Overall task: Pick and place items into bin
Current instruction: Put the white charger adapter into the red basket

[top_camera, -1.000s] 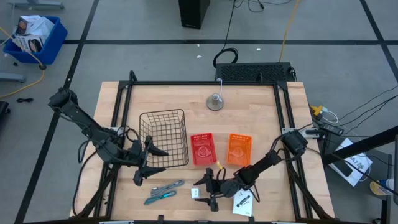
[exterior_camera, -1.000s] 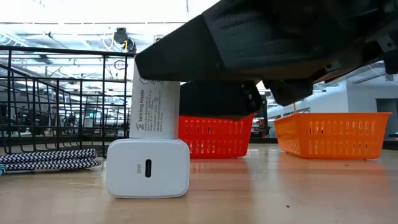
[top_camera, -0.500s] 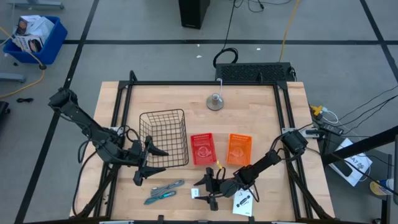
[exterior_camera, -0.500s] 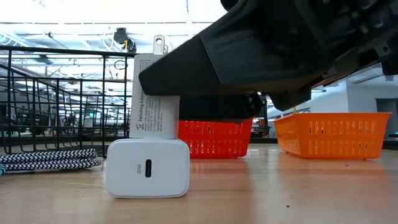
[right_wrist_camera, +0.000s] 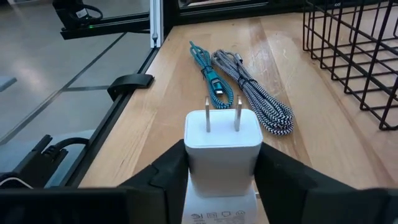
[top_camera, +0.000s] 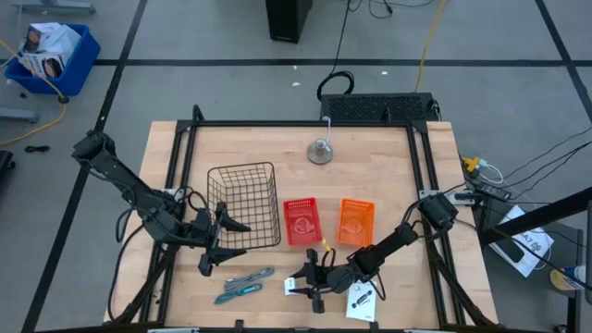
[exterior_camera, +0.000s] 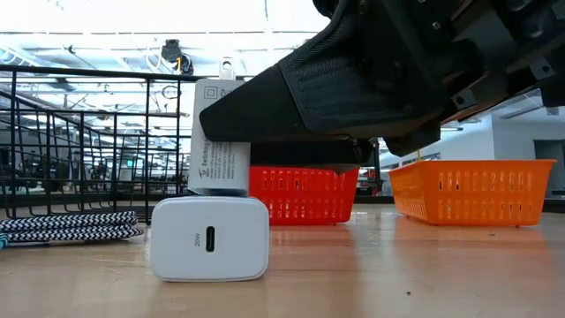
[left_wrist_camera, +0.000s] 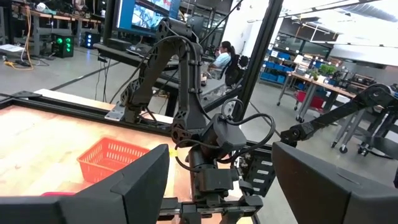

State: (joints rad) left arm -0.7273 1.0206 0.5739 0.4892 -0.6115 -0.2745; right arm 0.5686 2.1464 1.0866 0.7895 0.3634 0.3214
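Note:
My right gripper (top_camera: 302, 281) is near the table's front edge, shut on a small white plug-in charger (right_wrist_camera: 222, 140) with its two prongs (exterior_camera: 228, 64) up. In the low view a second white block with a port (exterior_camera: 209, 238) stands on the table in front of it. A teal cable (right_wrist_camera: 211, 74) and a braided cable (right_wrist_camera: 255, 99) lie side by side to the left of the charger. A flat white packet with black marks (top_camera: 359, 302) lies by the right arm. My left gripper (top_camera: 227, 248) is open and empty at the near side of the wire basket (top_camera: 243, 205). My right gripper pinches the charger's two opposite sides (right_wrist_camera: 188, 158) between its two fingers (right_wrist_camera: 280, 174). The fingers come from the table's right, slanting down. The charger stands tilted, prongs up. The front block hides whether its lower end is off the table.
A red basket (top_camera: 301, 222) and an orange basket (top_camera: 356, 222) stand mid-table, right of the wire basket. A small metal thing (top_camera: 320, 153) sits near the far edge. Black frame rails run along the table's sides.
My right gripper has tipped a little. The charger has tilted with it, and its prongs now show above the finger in the low view. The front white block has stayed where it was.

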